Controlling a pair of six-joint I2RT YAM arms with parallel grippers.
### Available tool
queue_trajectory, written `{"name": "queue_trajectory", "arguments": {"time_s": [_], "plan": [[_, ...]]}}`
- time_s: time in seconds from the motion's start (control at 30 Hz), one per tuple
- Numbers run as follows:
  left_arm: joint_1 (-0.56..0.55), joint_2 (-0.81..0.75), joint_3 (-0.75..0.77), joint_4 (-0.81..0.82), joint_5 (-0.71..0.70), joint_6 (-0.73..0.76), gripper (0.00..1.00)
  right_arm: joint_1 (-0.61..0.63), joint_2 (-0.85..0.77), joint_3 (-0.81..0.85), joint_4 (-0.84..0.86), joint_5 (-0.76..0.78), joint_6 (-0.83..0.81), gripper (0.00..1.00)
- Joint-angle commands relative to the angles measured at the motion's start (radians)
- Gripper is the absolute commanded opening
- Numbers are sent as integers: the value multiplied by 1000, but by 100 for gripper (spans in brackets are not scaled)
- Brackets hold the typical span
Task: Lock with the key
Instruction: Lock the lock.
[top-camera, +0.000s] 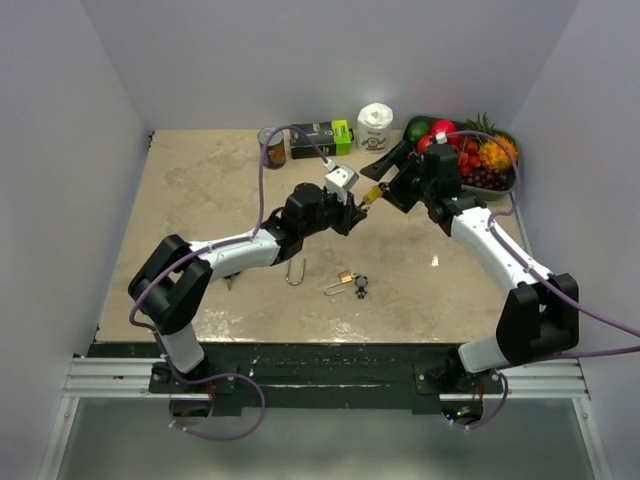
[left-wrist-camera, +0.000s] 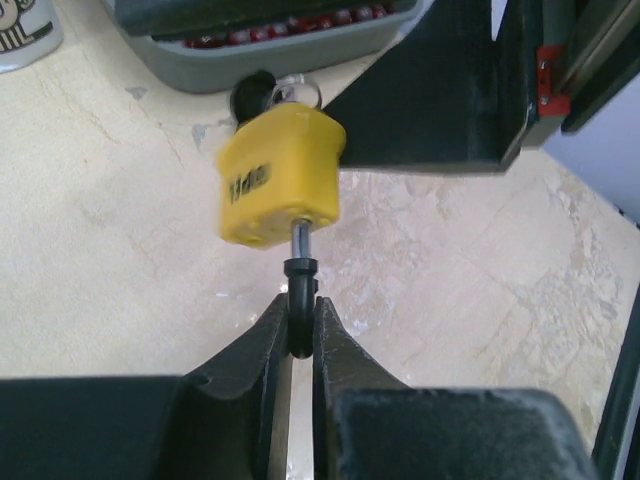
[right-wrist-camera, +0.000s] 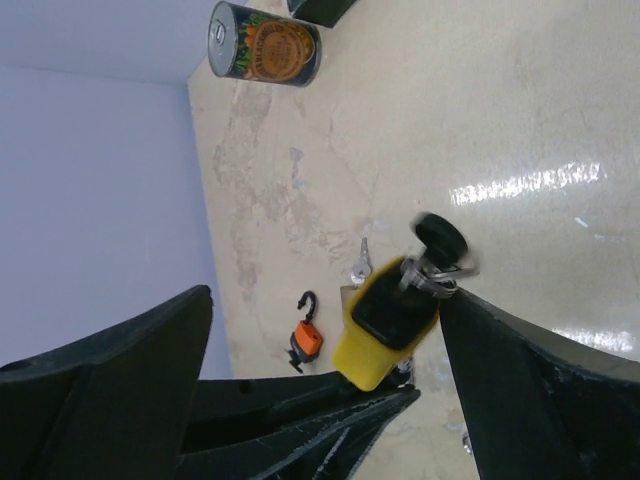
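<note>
A yellow padlock (left-wrist-camera: 280, 178) hangs in the air above the table, seen too in the right wrist view (right-wrist-camera: 385, 322) and from above (top-camera: 372, 194). My left gripper (left-wrist-camera: 300, 322) is shut on its black shackle (left-wrist-camera: 300, 290), with the lock body pointing away from me. A black-headed key (right-wrist-camera: 440, 240) on a metal ring sticks out of the lock's far end. My right gripper (right-wrist-camera: 325, 300) stands wide open around that end. One of its fingers (right-wrist-camera: 540, 390) is right beside the key ring; I cannot tell whether it touches. From above, the two grippers meet mid-table (top-camera: 352, 208).
On the table below lie an orange padlock (right-wrist-camera: 307, 340), a loose key (right-wrist-camera: 360, 265), a small brass padlock (top-camera: 345, 278) and a silver shackle (top-camera: 295, 272). At the back stand a can (top-camera: 272, 148), a green box (top-camera: 322, 138), a white jar (top-camera: 375, 128) and a fruit tray (top-camera: 500, 190).
</note>
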Motion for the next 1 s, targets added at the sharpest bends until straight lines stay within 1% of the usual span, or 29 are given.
{"name": "queue_trajectory", "arguments": {"time_s": [0.0,0.03,0.07,0.1,0.13,0.17,0.2,0.23,0.27,0.3,0.33,0.37,0.4,0.43,0.47,0.5,0.53,0.57,0.63,0.67,0.7,0.77,0.8,0.97], "plan": [[45,-127,-10,8,149,65,0,-44,-39,64,107,-59,-191,99],[76,-141,-13,-7,183,66,0,-56,-50,67,121,-112,-226,99],[93,-153,-16,-21,256,71,0,-84,-57,75,130,-148,-265,99],[125,-177,-22,-58,292,84,0,-99,-62,87,141,-180,-346,99],[143,-190,-20,-84,330,98,0,-115,-71,93,142,-262,-386,99],[157,-201,-13,-113,399,115,0,-145,-79,95,150,-313,-424,99],[189,-223,-8,-168,441,152,0,-159,-83,92,176,-364,-499,99],[203,-234,-2,-200,479,173,0,-170,-86,89,185,-436,-536,99],[217,-244,13,-234,554,195,0,-182,-88,90,188,-572,-581,99],[240,-259,22,-306,589,242,0,-182,-90,104,160,-640,-700,99],[249,-265,33,-344,622,268,0,-184,-91,116,99,-688,-772,99],[257,-273,53,-384,666,282,0,-182,-97,128,46,-767,-843,99],[266,-285,61,-453,685,361,0,-184,-103,150,-53,-795,-969,99],[268,-293,68,-502,702,391,0,-182,-109,161,-113,-823,-1033,99],[269,-300,84,-567,723,443,0,-184,-117,173,-184,-882,-1132,99],[269,-303,90,-595,732,466,0,-182,-117,205,-359,-907,-1329,99],[269,-305,96,-622,743,488,0,-173,-114,219,-440,-924,-1415,99],[269,-308,108,-662,763,521,0,-164,-111,240,-574,-929,-1560,99],[269,-314,107,-670,784,525,0,-129,-100,262,-714,-915,-1725,99],[269,-317,105,-667,791,523,0,-110,-93,274,-814,-903,-1856,99],[269,-319,104,-661,800,519,0,-92,-90,276,-853,-866,-1909,99],[269,-325,98,-643,820,503,0,-48,-90,265,-893,-843,-1993,99],[269,-326,96,-638,823,502,0,-35,-97,259,-885,-834,-1998,99],[265,-340,98,-630,863,490,0,11,-102,213,-754,-831,-1924,95]]}}
